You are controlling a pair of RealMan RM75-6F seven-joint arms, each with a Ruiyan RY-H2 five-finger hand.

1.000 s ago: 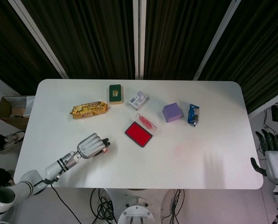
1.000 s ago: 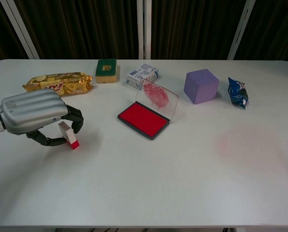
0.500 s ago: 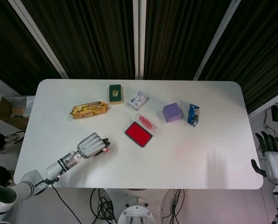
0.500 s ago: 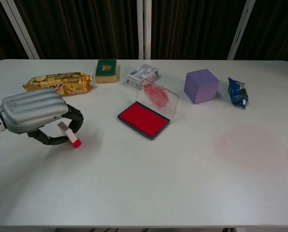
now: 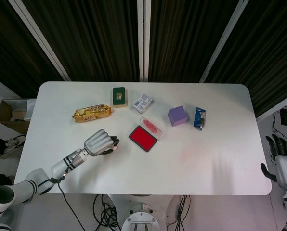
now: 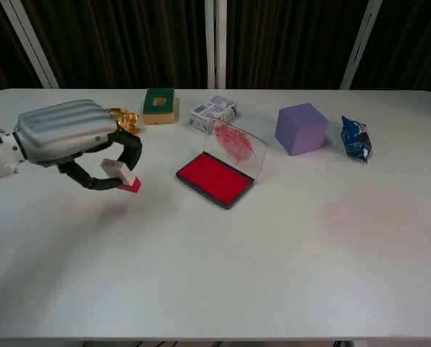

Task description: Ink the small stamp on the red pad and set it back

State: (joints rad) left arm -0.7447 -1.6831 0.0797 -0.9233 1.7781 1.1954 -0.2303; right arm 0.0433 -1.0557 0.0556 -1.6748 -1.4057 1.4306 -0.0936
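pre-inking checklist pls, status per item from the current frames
1. Left hand holds the small stamp: ok.
2. Stamp lifted off the table: ok.
3. Red pad open, lid up, ink face exposed: ok.
4. Path from stamp to pad free of objects: ok.
5. Stamp's red end squarely facing down: not ok, it is tilted.
6. Right hand off the table edge, out of the way: ok.

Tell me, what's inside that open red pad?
The pad holds a flat red ink surface with nothing on it. Its clear lid stands propped open, smeared with red. The left hand holds the stamp beside it.
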